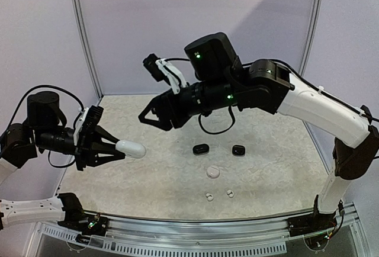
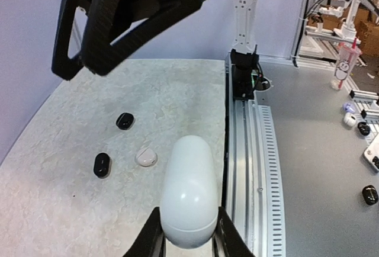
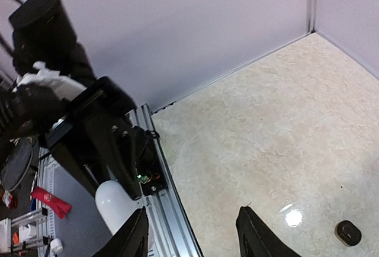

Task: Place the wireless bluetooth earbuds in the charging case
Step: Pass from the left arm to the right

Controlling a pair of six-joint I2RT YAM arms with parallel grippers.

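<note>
My left gripper [image 1: 115, 149] [image 2: 188, 240] is shut on the near end of a smooth white oval charging case [image 1: 131, 148] [image 2: 188, 189], held lid-closed above the table's left side. The same case [image 3: 112, 206] shows at the lower left of the right wrist view. My right gripper [image 1: 149, 116] [image 3: 192, 239] hangs open and empty in the air behind it, well above the table. Two tiny white earbuds [image 1: 208, 196] [image 1: 230, 193] lie near the front edge. Two small glossy black oval pieces [image 1: 201, 148] [image 1: 238, 150] [image 2: 102, 164] and a small rounded white piece [image 1: 212, 172] [image 2: 145, 156] lie mid-table.
An aluminium rail [image 1: 195, 224] [image 2: 251, 150] runs along the table's near edge with both arm bases bolted to it. Purple walls close off the back and sides. Beyond the rail sits a grey bench with a cup [image 2: 345, 61] and small loose items [image 2: 369, 194].
</note>
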